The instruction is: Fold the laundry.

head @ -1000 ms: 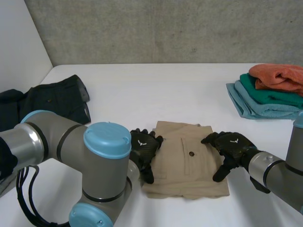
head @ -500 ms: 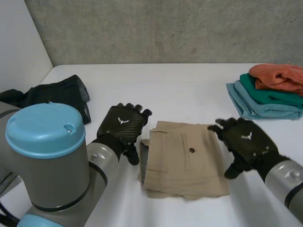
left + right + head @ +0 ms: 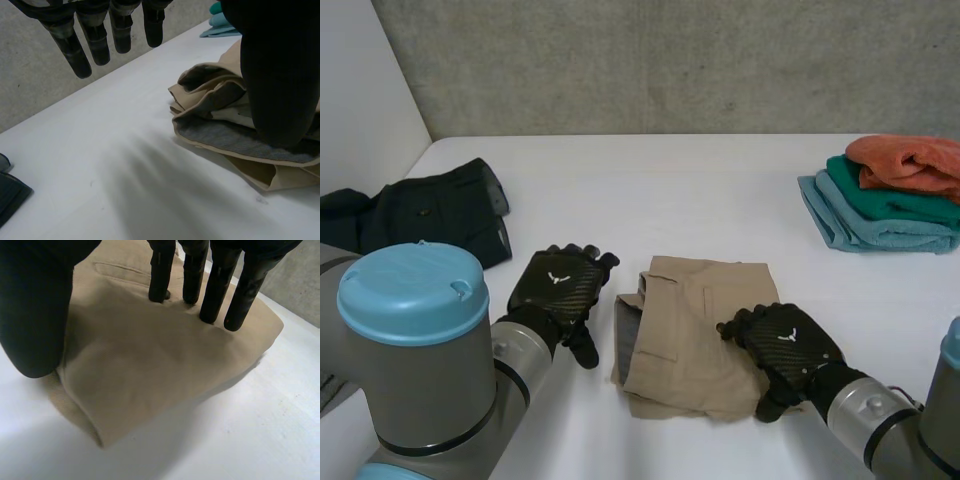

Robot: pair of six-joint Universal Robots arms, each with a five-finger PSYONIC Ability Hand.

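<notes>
Folded tan shorts point(image 3: 690, 320) lie in the middle of the white table point(image 3: 650, 190). My right hand point(image 3: 785, 345) rests on their near right part, open. In the right wrist view its straight fingers point(image 3: 217, 290) touch the top of the tan shorts point(image 3: 150, 355) and the thumb lies at the folded edge. My left hand point(image 3: 560, 285) hovers open just left of the shorts, apart from them. In the left wrist view its fingers point(image 3: 95, 40) hang straight over bare table, and the shorts' layered open edge point(image 3: 220, 100) lies beside its thumb.
A dark garment point(image 3: 430, 210) lies bunched at the table's left edge; its corner point(image 3: 7, 195) is in the left wrist view. A stack of orange, green and light-blue towels point(image 3: 895, 190) sits at the far right. A concrete wall backs the table.
My left hand has come off the shorts' left edge and moved left. My right hand lifted off the right edge, then came down on the near right part.
</notes>
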